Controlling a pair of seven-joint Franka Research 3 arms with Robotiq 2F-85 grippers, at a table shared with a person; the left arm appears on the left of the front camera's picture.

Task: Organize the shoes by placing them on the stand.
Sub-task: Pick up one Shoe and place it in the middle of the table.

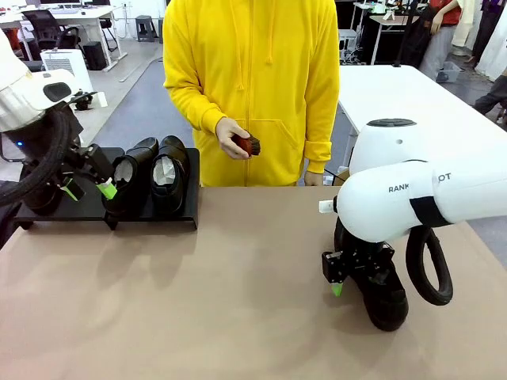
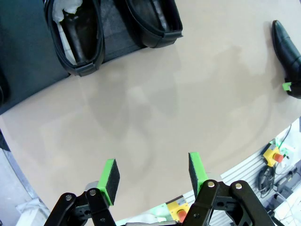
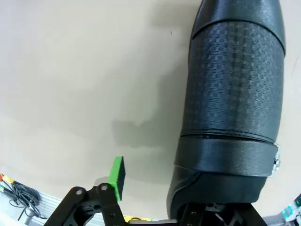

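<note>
Two black glossy shoes [image 1: 131,180] [image 1: 170,176] with white paper inside stand side by side on the low black stand [image 1: 158,215] at the far left. My left gripper [image 1: 89,188] hovers beside them, open and empty, its green pads [image 2: 110,174] wide apart over bare table. Another black shoe [image 1: 384,297] lies on the table at the near right. My right gripper [image 1: 356,283] is down over its heel end. One green pad [image 3: 117,176] stands off the shoe [image 3: 235,94] with a gap. The other finger is hidden by the shoe.
A person in a yellow hoodie stands at the far edge, holding a small reddish-brown object [image 1: 247,145] in one hand. The left end of the stand [image 2: 28,61] holds another black shoe. Brown tabletop [image 1: 238,285] stretches between the arms.
</note>
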